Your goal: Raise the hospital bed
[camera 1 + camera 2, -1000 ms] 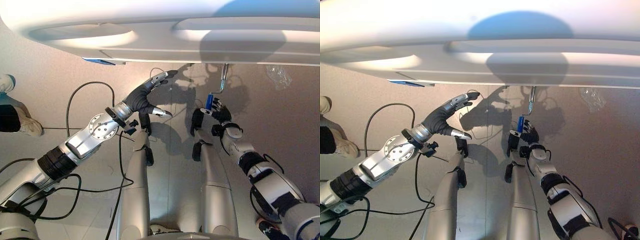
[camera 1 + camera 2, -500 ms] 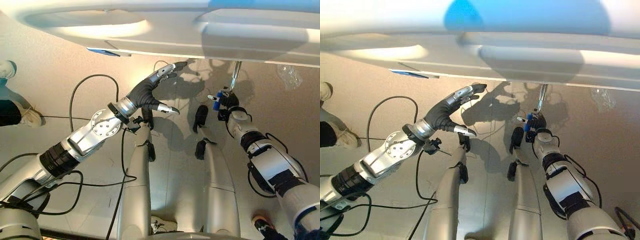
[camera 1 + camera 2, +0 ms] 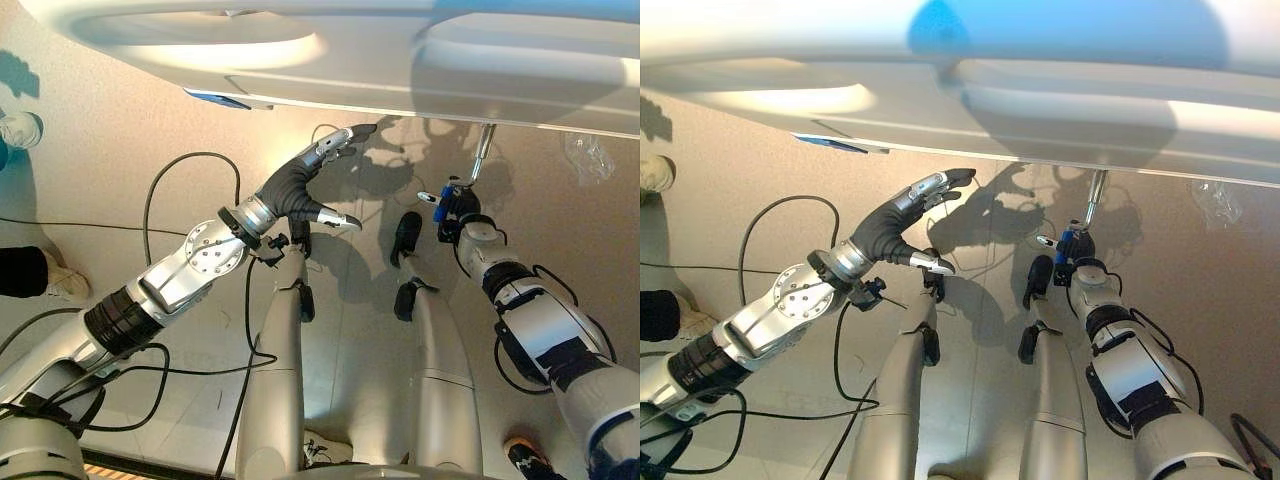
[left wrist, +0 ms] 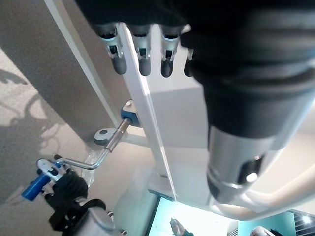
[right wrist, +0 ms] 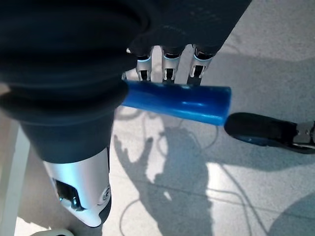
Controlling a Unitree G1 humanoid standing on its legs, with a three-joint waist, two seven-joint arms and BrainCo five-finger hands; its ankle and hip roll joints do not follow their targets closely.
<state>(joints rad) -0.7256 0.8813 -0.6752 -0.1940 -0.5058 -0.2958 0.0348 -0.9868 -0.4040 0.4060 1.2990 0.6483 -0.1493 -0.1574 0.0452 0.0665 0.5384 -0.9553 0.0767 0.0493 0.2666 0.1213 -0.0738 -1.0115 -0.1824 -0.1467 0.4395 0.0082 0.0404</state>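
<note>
1. The right hand (image 5: 162,59) has its fingers spread open at the blue crank handle (image 5: 177,102), which hangs on a bent metal crank (image 4: 101,156) below the lower edge of the hospital bed's footboard (image 3: 330,70), toward its right end.
2. The handle looks smooth and lies across the fingers rather than deep in the palm, so I judge it may slip out mid-turn; the crank would then swing free.
3. The left hand (image 3: 300,185) hangs with straight, spread fingers just under the footboard's lower edge, holding nothing; whether the fingertips (image 4: 142,64) touch the board, I cannot tell.
4. The crank's socket under the bed is half hidden; the mattress and bed height are cut off, so progress cannot be judged.
</note>
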